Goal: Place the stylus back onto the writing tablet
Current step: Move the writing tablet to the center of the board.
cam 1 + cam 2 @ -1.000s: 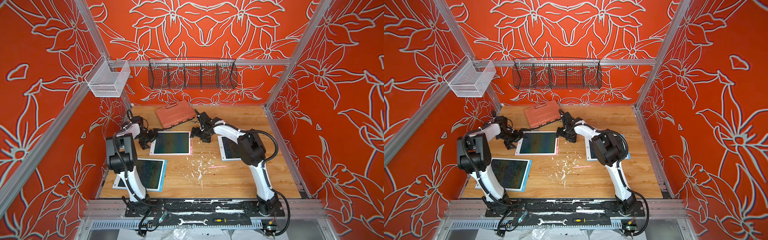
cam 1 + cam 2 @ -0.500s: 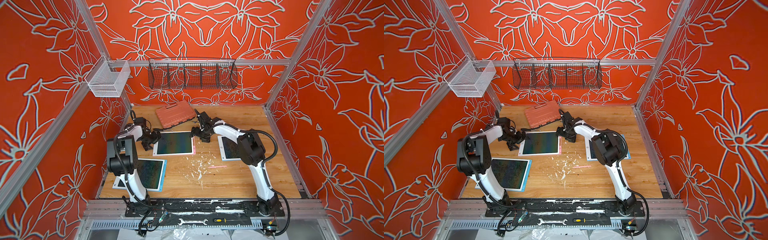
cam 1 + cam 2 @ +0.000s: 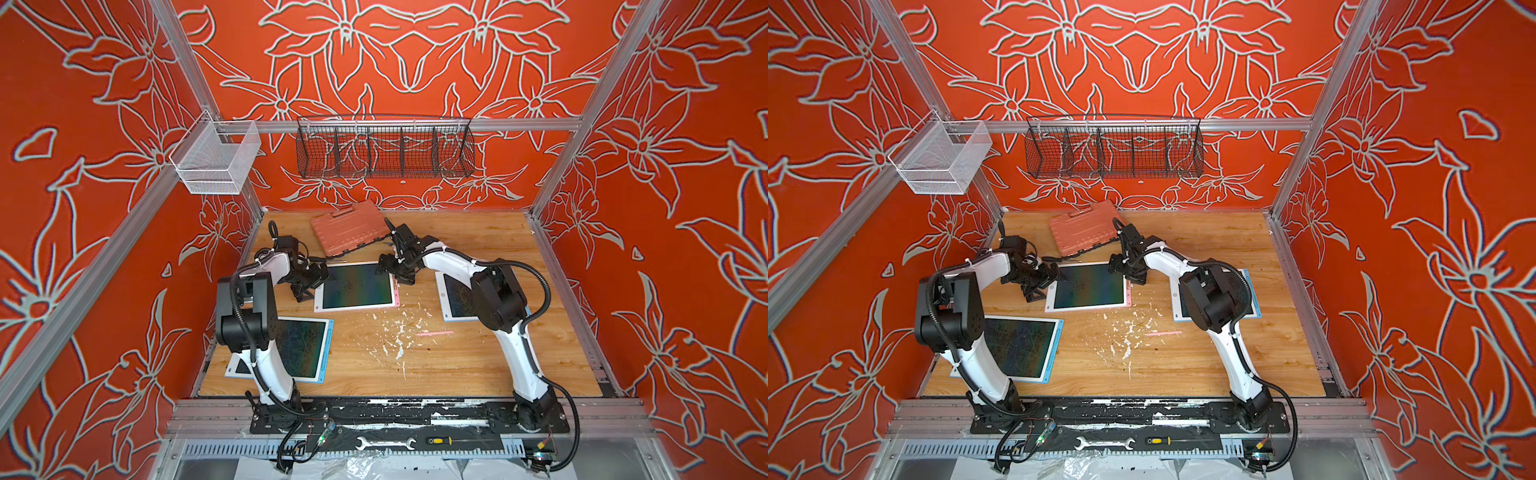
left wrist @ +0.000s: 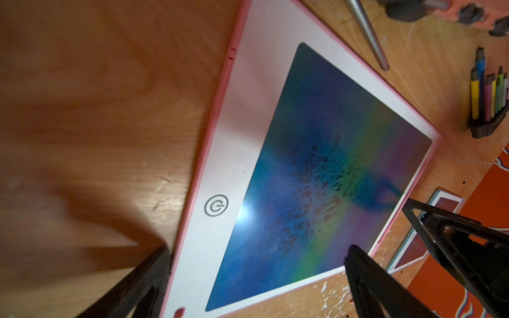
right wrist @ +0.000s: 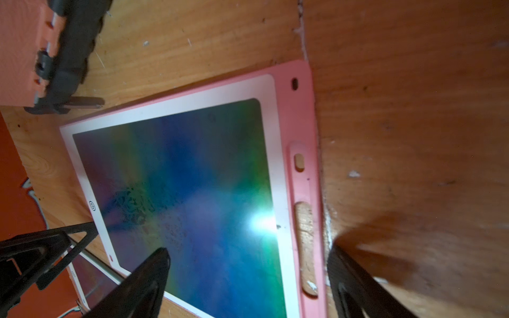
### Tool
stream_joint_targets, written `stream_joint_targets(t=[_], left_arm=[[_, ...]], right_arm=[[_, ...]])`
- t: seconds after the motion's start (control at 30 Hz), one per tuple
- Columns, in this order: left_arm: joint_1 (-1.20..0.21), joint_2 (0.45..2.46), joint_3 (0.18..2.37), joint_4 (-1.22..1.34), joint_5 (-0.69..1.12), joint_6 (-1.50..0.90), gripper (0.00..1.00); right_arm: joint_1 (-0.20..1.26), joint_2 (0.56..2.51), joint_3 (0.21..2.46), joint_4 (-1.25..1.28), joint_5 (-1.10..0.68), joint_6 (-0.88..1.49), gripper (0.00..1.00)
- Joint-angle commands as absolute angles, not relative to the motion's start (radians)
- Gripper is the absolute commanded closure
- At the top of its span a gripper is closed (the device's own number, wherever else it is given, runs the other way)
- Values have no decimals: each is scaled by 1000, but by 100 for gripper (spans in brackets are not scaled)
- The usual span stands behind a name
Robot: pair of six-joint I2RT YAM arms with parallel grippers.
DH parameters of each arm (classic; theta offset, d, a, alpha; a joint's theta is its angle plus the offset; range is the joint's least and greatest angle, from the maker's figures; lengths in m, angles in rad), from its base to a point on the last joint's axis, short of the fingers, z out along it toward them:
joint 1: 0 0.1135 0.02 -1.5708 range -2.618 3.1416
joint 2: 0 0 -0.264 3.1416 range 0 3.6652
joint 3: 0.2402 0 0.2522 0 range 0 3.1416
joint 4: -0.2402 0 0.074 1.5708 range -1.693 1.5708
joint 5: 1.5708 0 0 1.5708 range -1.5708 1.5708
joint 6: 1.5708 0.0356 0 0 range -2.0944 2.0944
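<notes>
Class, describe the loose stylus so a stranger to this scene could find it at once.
Start at the wooden table and find the pink-edged tablet in its middle. Nearer the front edge, beside scattered white flecks, lies the stylus: a thin pink stick, far slimmer than the flat tablets around it.

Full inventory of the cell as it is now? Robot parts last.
pink tablet: 1, pink/white, table centre
blue tablets: 2, blue/white, front left; right, under right arm
stylus: 1, pink, loose on table
case: 1, salmon, back of table
flecks: many, white, mid-table
wire basket: 1, black, back wall
mesh basket: 1, white, left rail
wrench: 1, silver, front rail
screwdriver: 1, yellow/black, front rail
table: 1, wood
left gripper: black, open, pink tablet's left edge
right gripper: black, open, its right edge
</notes>
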State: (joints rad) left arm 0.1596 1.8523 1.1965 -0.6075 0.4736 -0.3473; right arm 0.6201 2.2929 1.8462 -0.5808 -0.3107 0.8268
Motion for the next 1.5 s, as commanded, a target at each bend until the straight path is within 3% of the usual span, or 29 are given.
stream_joint_targets(t=[0.0,0.4,1.47], left_arm=[[132,1900,1159,-646,516,-337,3],[79,1876,1152,-676,532,-315,3],[48,1832,1096,-661,542,-337,3]], right_arm=[[648,2375,1795,-682,-283,832,10],[660,2273,1681,-659,-251,855,16],[691,2180,1618,-702,-157,865,17]])
